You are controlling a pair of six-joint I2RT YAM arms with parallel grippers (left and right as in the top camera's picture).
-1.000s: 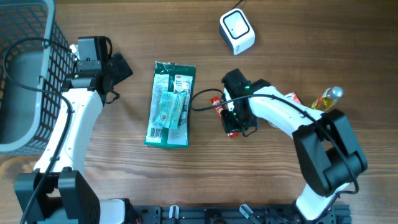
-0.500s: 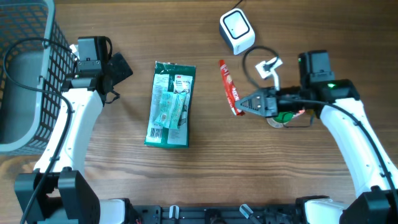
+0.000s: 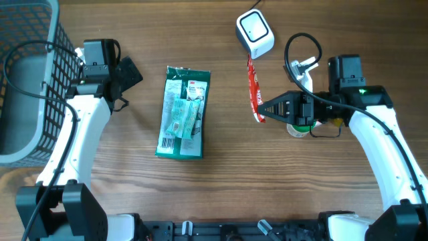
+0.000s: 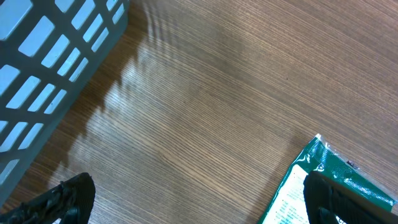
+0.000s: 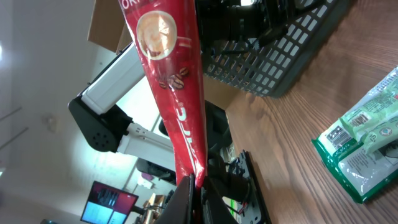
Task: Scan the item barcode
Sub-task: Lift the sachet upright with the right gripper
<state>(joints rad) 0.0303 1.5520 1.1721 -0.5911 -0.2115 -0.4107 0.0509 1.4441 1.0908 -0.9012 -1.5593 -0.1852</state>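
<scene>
A long red coffee sachet (image 3: 253,90) hangs above the table, pinched at its lower end by my right gripper (image 3: 262,110), which is shut on it. The sachet's far end reaches up close to the white cube scanner (image 3: 255,33) at the back. In the right wrist view the sachet (image 5: 171,81) rises straight out of the closed jaws of the right gripper (image 5: 198,198). My left gripper (image 3: 128,72) stands open and holds nothing, left of a green packet (image 3: 182,112). Its fingertips (image 4: 69,198) frame bare wood in the left wrist view.
A grey plastic basket (image 3: 27,80) fills the far left edge. The green packet (image 4: 323,180) lies flat in the middle of the table. A round white and green item (image 3: 298,128) shows partly under my right arm. The scanner's cable runs off the back edge.
My right gripper has lifted the red sachet off the table, swung to the right and carried it up towards the scanner. The left arm has not moved.
</scene>
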